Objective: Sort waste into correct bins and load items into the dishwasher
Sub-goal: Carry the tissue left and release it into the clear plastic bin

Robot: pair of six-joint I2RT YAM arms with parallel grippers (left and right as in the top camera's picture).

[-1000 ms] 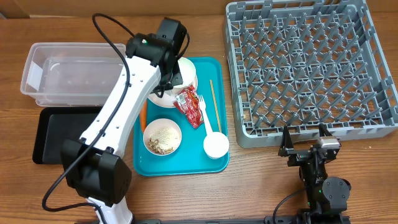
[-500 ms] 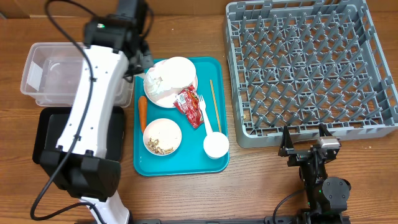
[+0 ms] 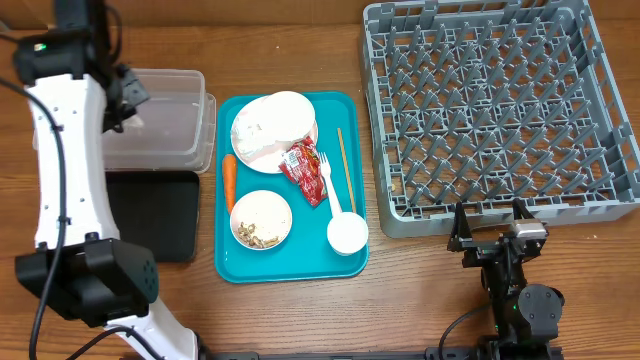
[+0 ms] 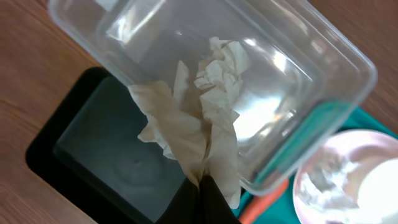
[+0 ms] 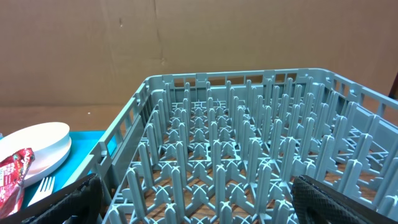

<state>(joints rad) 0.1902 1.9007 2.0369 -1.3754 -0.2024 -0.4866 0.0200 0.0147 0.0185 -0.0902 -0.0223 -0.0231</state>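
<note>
**Napkin carried across to the clear tub**

The left gripper, pinched tight on the crumpled white paper napkin, has swung off the teal plastic tray. It now hangs over the clear rectangular plastic tub, next to the shallow black tray. The napkin is not dropped yet; release looks like the next step. The right gripper is spread wide and empty, unmoved by the grey pegged dish rack. The print on the red snack wrapper is unreadable, and there is no other writing.

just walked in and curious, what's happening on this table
The left gripper is shut on a crumpled white napkin, holding it above the clear rectangular plastic tub, not yet released. The right gripper sits open in front of the large grey plastic dish rack. The white round plate, red printed snack wrapper and small orange carrot lie on the teal tray.
</note>
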